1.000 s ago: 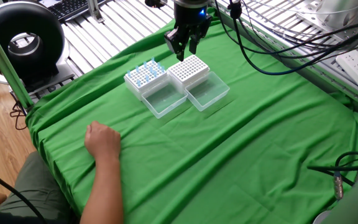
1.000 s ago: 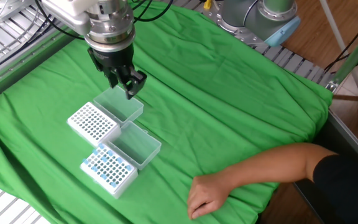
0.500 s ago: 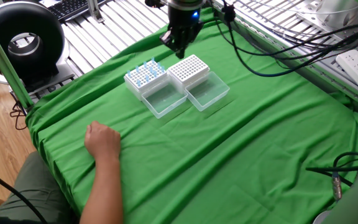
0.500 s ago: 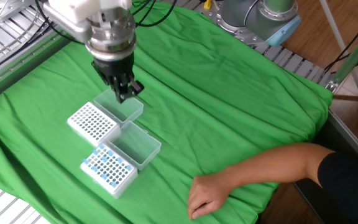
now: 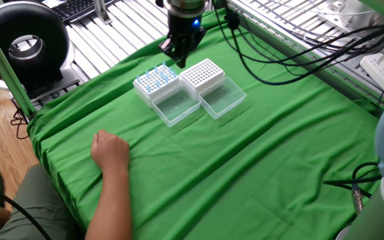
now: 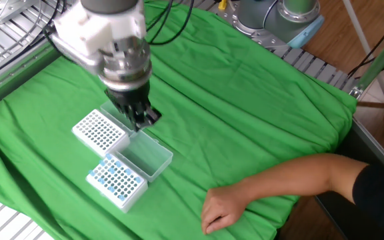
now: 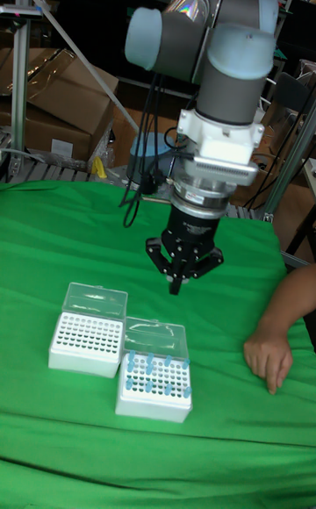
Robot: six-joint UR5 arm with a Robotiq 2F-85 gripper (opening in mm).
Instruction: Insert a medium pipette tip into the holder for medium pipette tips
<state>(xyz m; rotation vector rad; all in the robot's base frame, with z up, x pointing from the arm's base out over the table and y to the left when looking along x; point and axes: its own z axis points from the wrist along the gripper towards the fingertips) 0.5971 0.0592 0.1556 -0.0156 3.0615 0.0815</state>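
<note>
Tall fixed view, holder (image 7: 85, 333) lower-left of end effector (image 7: 183, 277)

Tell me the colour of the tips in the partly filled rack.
Light blue tips, clearest in the tall fixed view.

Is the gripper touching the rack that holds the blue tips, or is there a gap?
Apart. In the tall fixed view the gripper hangs above the green cloth, with cloth visible between its tips and the rack with blue tips.
</note>
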